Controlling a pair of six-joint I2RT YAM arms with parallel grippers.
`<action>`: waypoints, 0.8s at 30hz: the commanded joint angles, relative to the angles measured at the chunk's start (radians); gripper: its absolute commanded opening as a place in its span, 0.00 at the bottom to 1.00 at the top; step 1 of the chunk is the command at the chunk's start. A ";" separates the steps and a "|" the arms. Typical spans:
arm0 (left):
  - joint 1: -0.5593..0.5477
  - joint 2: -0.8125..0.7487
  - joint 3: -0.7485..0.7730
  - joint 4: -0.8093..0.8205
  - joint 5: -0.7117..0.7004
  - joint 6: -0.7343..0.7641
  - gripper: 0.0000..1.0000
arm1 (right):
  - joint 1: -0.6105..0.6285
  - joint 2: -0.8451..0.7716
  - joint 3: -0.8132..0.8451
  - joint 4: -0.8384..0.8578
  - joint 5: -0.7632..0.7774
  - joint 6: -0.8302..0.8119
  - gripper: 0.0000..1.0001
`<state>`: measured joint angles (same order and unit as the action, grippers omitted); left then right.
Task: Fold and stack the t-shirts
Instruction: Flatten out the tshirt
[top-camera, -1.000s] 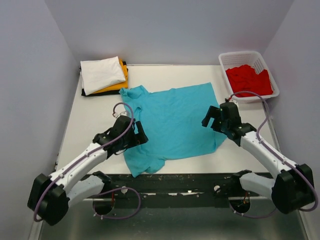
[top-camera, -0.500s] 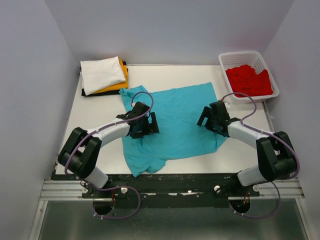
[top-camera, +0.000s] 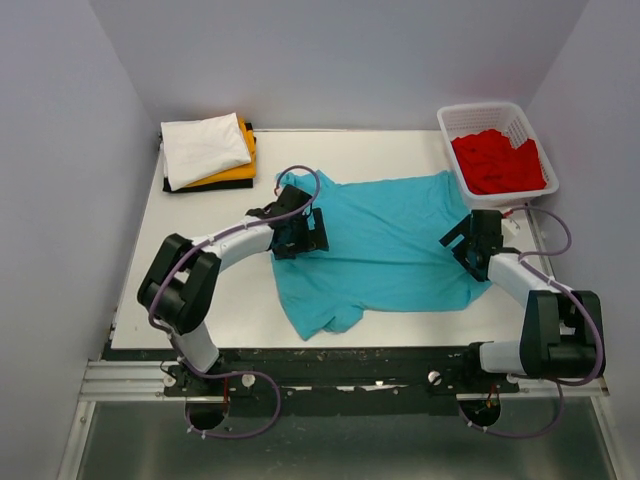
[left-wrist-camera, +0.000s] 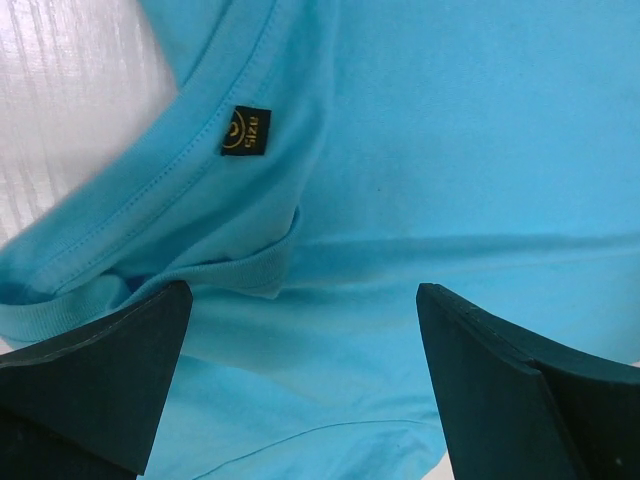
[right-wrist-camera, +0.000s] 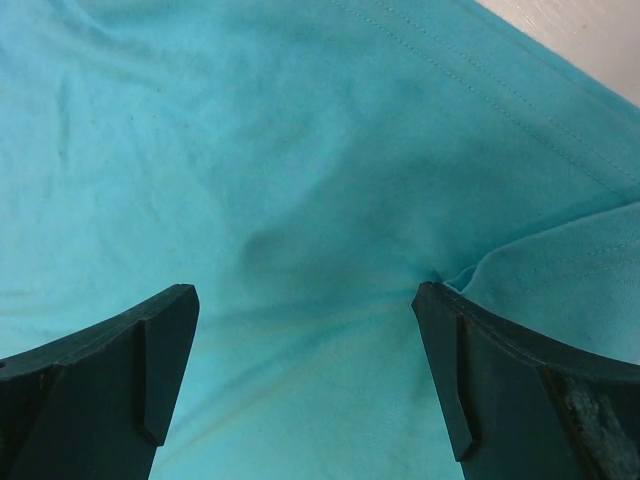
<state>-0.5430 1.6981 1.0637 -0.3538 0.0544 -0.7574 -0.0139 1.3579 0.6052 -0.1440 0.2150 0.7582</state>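
Observation:
A teal t-shirt (top-camera: 385, 240) lies spread flat on the white table (top-camera: 200, 260). My left gripper (top-camera: 300, 231) is open, low over the shirt's left part near the collar. In the left wrist view (left-wrist-camera: 303, 300) its jaws stand wide apart over teal cloth, with the collar and its black size label (left-wrist-camera: 246, 130) just ahead. My right gripper (top-camera: 470, 242) is open, low over the shirt's right edge. In the right wrist view (right-wrist-camera: 305, 300) its jaws straddle flat teal cloth (right-wrist-camera: 300, 150), with a small fold by the right finger (right-wrist-camera: 470, 380). Neither gripper holds anything.
A folded stack sits at the back left: a white shirt (top-camera: 205, 148) on an orange-yellow one (top-camera: 238, 173) on a black one (top-camera: 200, 186). A white lattice basket (top-camera: 530, 130) at the back right holds red shirts (top-camera: 497, 160). Grey walls enclose the table.
The teal shirt has shifted to the right on the table. My left gripper has moved up and right toward the collar. My right gripper has moved right to the shirt's right edge.

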 joint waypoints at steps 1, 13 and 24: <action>0.040 0.012 -0.005 -0.096 -0.046 0.019 0.99 | -0.011 -0.020 -0.039 -0.095 -0.019 -0.005 1.00; 0.197 -0.368 -0.322 -0.098 -0.047 -0.070 0.98 | -0.011 -0.007 -0.035 -0.065 -0.090 -0.025 1.00; -0.250 -0.685 -0.404 -0.171 0.001 -0.056 0.99 | -0.009 -0.230 -0.028 -0.106 -0.176 -0.093 1.00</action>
<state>-0.6201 1.0950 0.7284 -0.4641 0.0383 -0.8158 -0.0208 1.2312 0.5793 -0.1902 0.0673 0.6861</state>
